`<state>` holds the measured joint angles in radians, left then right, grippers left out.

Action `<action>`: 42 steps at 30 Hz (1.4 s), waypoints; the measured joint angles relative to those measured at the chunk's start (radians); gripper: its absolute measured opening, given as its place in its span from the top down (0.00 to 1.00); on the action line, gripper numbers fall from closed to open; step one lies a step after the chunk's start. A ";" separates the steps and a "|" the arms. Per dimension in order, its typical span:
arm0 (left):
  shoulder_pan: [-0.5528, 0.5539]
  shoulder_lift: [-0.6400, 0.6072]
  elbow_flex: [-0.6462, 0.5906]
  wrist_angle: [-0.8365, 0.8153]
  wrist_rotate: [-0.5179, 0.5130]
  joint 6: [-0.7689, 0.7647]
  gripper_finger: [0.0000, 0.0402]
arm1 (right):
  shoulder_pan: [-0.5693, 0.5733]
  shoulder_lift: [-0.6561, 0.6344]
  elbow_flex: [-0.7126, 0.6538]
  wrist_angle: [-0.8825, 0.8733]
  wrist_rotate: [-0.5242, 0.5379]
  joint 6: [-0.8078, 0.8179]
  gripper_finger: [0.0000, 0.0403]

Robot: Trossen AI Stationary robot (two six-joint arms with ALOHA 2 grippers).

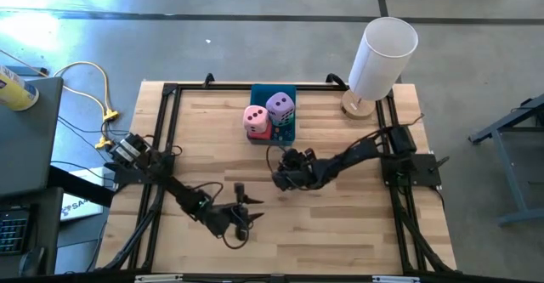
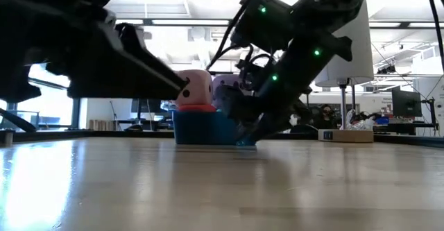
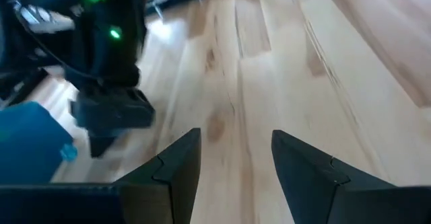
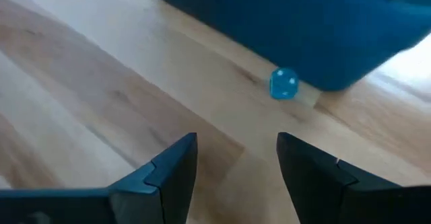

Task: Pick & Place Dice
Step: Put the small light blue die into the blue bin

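In the high view the blue tray sits at the table's far middle and holds the dice. The pink die rests on the red die. The lilac die rests on the teal die. The low view shows the pink die and lilac die above the tray wall. My right gripper is open just near of the tray, over bare wood. My left gripper is open, low over the table's near middle.
A tiny blue cube with white pips lies on the wood against the tray's near wall, ahead of my right gripper. A white cylinder lamp stands at the far right corner. Bare wood lies on the table's left and right.
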<state>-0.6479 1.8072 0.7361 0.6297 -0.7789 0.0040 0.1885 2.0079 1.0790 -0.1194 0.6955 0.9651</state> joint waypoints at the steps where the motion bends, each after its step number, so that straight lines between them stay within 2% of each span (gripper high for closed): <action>1: -0.005 0.000 0.000 -0.016 -0.001 -0.017 0.57 | -0.007 -0.001 0.000 0.006 0.001 -0.001 0.51; 5: -0.019 0.000 0.000 -0.073 -0.002 -0.079 0.57 | -0.027 -0.001 0.001 0.020 0.012 0.007 0.51; 13: -0.025 0.000 0.000 -0.137 -0.001 -0.144 0.57 | -0.047 -0.002 0.001 0.073 -0.039 0.005 0.51; 22: -0.007 0.000 0.000 -0.142 0.003 -0.136 0.57 | -0.085 -0.002 0.001 -0.015 -0.042 0.062 0.51; 35: 0.067 0.001 0.000 -0.156 0.120 -0.135 0.57 | -0.125 -0.002 0.001 -0.004 -0.041 0.036 0.51; 42: 0.084 0.001 0.000 -0.161 0.151 -0.135 0.57 | -0.151 -0.002 0.001 -0.003 -0.042 0.029 0.51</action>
<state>-0.5640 1.8080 0.7357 0.4687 -0.6283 -0.1307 0.0376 2.0056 1.0801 -0.1222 0.6537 0.9939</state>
